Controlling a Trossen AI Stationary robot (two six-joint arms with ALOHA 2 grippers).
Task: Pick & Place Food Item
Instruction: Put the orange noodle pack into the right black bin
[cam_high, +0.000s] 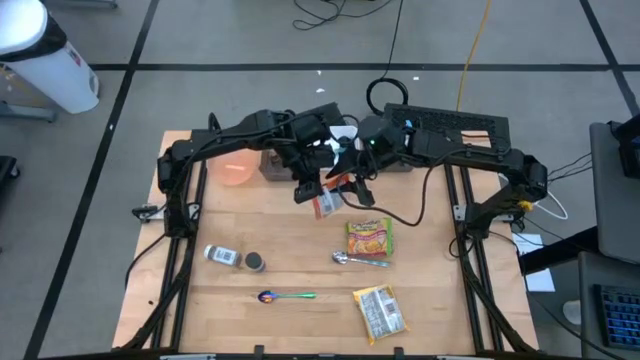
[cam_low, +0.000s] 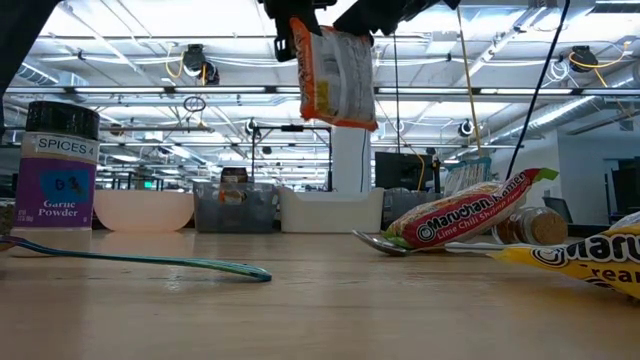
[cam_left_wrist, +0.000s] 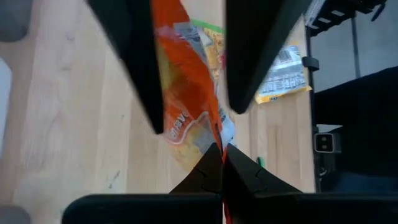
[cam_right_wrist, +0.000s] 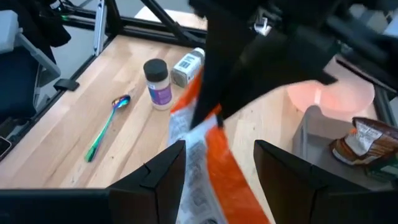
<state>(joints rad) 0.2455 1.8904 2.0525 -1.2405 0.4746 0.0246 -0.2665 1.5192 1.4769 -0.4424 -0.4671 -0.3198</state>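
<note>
An orange and clear food packet (cam_low: 338, 75) hangs high over the middle of the table, also visible from above as the packet (cam_high: 327, 203). My left gripper (cam_left_wrist: 221, 152) is shut on it, reaching in from the table's left. My right gripper (cam_right_wrist: 221, 149) comes from the right and is open. Its two fingers (cam_left_wrist: 143, 62) stand on either side of the packet lower down; I cannot tell whether they touch it. My left gripper pinches the packet's upper edge (cam_left_wrist: 214, 134) between its two fingertips. The fingers slant downward from the table's left. The packet hangs below them, slightly tilted, lifted clear of the table.
On the wood lie a yellow noodle packet (cam_high: 368, 237), a second packet (cam_high: 380, 311), a metal spoon (cam_high: 360, 259), a green-handled spoon (cam_high: 288, 296) and two spice jars (cam_high: 222, 256). A pink bowl (cam_high: 238, 170) and a grey bin (cam_right_wrist: 317, 124) stand at the far side.
</note>
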